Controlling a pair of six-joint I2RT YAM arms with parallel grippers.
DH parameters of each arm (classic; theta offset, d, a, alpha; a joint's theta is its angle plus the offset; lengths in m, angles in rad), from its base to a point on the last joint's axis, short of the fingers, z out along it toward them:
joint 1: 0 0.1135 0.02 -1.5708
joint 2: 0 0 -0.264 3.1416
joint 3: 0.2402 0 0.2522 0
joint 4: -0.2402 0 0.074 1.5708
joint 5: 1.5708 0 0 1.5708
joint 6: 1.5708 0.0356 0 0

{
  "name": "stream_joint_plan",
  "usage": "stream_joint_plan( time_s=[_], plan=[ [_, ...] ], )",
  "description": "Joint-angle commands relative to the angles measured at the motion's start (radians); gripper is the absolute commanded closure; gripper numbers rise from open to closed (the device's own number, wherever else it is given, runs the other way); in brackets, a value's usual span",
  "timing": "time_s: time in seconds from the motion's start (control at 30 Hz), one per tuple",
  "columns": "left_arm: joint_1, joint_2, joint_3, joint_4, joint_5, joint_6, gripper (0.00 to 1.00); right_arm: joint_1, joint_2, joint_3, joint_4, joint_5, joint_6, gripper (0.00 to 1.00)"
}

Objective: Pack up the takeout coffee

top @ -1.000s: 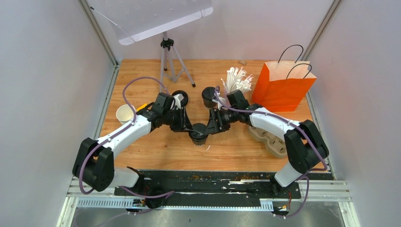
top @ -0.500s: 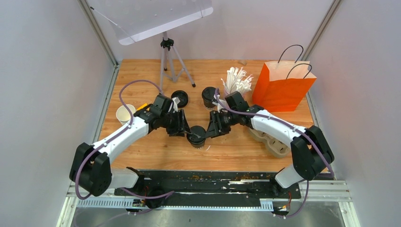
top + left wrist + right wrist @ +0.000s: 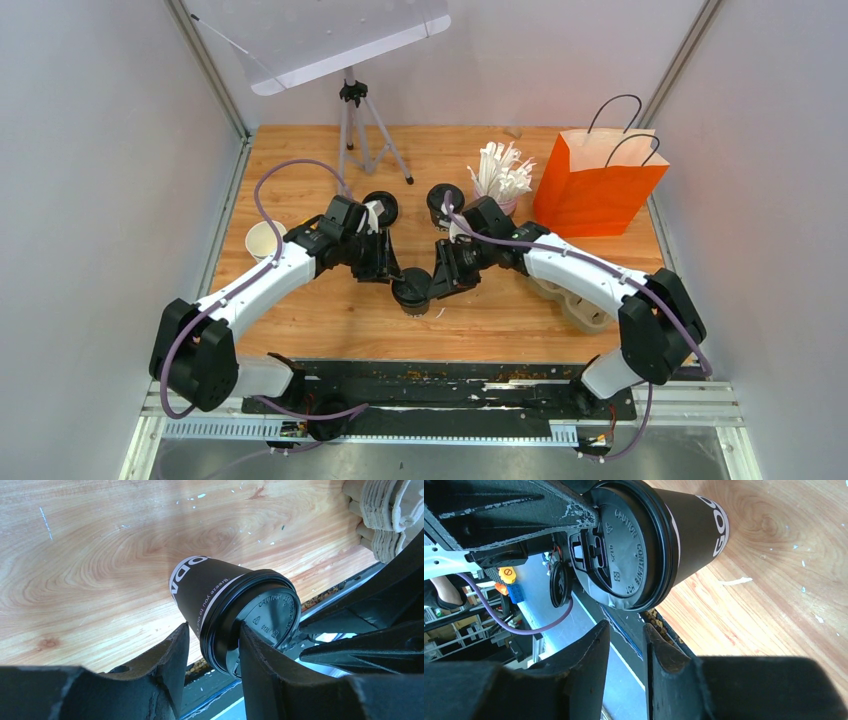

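I'm seeing the left pincer [image 3: 212, 635] standing abt half open, fingers straddling the edge of the lid [image 3: 272, 612] on the black takeout cup [image 3: 210, 587]; I can't tell whether it's actually gripping. The right pincer [image 3: 626, 630] is showing only a narrow gap w/ nothing in it, tips just short of the same lid. The cup is showing mid-bench [image 3: 330, 320], toward the near edge, between both arms. I'm judging it light, thin-walled paper, easily crushed, w/ smooth sides that slip and a snap-on lid that could pop off. So I'm favouring a gentle hold on the wall just under the rim, prob. its stiffest part, not on the lid. The orange bag [image 3: 598, 185] is standing at the far right corner.
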Motion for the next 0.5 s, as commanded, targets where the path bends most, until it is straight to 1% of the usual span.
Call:
stream_joint_plan(
  time_s=[0.0,0.03,0.13,0.17,0.27,0.47],
  plan=[
    [-0.004,0.008,0.003,0.001,0.003,0.046,0.52,0.0,-0.052,0.028,-0.018,0.026,0.005,0.69],
    [-0.004,0.008,0.003,-0.002,0.004,0.05,0.53,0.001,-0.055,0.021,-0.016,0.027,0.007,0.67],
    [-0.004,0.002,-0.002,-0.001,0.008,0.052,0.53,0.0,-0.057,-0.009,0.016,0.011,0.03,0.57],
    [-0.004,0.001,-0.004,0.001,0.01,0.051,0.53,0.001,-0.057,-0.023,0.034,0.001,0.042,0.56],
    [-0.004,0.001,-0.01,0.008,0.018,0.046,0.54,0.001,-0.049,-0.054,0.092,-0.022,0.067,0.58],
    [-0.004,0.001,-0.016,0.009,0.02,0.045,0.53,0.0,-0.029,-0.078,0.146,-0.035,0.079,0.64]
  ],
)
